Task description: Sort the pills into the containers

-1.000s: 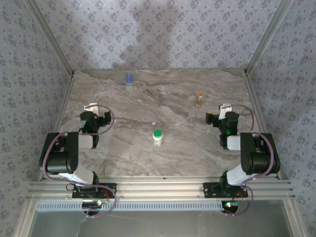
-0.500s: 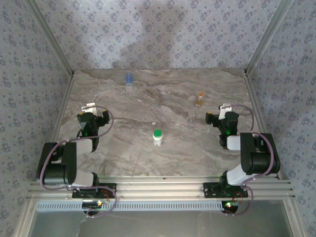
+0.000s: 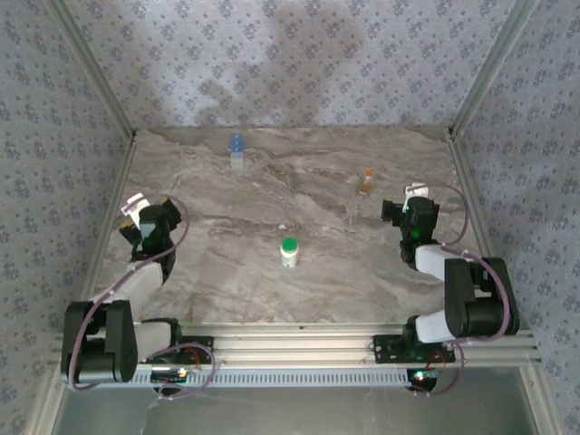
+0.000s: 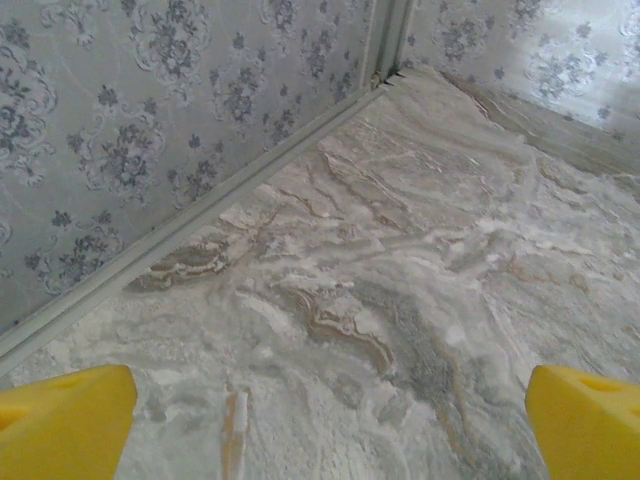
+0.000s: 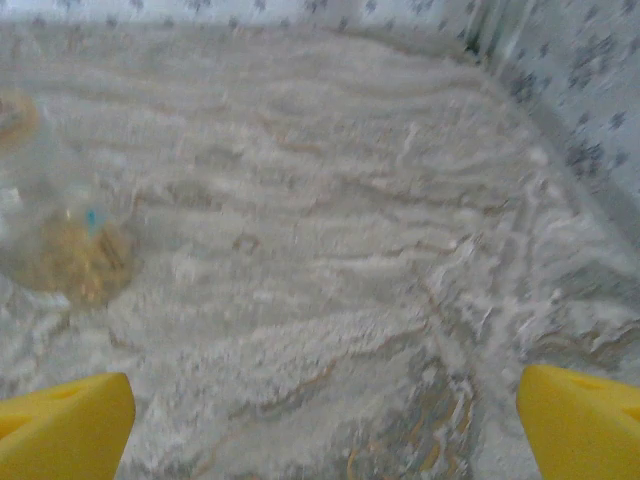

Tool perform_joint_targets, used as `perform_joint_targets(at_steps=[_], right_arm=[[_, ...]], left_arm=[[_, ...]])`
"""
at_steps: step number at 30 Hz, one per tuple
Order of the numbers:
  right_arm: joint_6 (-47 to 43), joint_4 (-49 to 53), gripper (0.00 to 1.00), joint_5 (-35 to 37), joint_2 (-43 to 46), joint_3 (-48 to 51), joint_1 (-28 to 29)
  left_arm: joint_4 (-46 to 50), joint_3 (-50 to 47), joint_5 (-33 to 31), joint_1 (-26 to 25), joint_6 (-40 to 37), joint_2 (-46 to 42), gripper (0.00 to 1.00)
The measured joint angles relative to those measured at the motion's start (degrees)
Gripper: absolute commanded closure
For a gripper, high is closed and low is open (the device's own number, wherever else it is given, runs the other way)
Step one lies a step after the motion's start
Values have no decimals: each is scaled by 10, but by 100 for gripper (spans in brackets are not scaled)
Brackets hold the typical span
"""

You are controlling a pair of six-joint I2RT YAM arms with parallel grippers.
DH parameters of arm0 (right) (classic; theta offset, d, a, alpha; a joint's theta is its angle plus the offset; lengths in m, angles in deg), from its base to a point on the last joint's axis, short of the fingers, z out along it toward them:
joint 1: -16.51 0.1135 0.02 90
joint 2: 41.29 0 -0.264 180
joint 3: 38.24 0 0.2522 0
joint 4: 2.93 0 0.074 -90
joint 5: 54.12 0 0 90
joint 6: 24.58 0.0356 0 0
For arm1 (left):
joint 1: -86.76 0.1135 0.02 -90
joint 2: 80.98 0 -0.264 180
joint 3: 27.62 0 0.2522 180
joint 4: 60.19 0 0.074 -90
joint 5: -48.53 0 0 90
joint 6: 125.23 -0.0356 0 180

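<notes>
It looks like the sorting has not begun. The green bottle (image 3: 289, 251) stands in the middle, the blue bottle (image 3: 237, 151) at the back, and the amber bottle (image 3: 366, 182) near the right gripper (image 3: 412, 201). That gripper and the left gripper (image 3: 136, 210) are wide open and hold nothing. All the work is left.

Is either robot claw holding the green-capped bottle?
No, the green-capped bottle sits alone on the marble table, nothing touching it.
</notes>
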Motion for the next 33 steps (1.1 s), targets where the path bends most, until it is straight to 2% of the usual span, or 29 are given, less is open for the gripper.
perform_joint_targets(at_steps=[5, 8, 13, 17, 20, 25, 33], right_arm=[[68, 127, 0, 47, 92, -61, 43], [88, 161, 0, 54, 141, -85, 89], [109, 198, 0, 58, 189, -89, 160], [125, 228, 0, 58, 225, -75, 190], [130, 253, 0, 59, 272, -48, 212], [150, 260, 0, 61, 334, -6, 213], [179, 261, 0, 44, 338, -3, 213]], left_arm=[[9, 0, 77, -17, 38, -55, 0], [45, 34, 115, -33, 64, -31, 1], [135, 184, 171, -60, 90, 97, 2], [205, 321, 188, -100, 88, 211, 2], [259, 438, 200, -116, 83, 317, 7], [350, 621, 210, -121, 45, 479, 9], [505, 897, 204, -128, -19, 670, 9]])
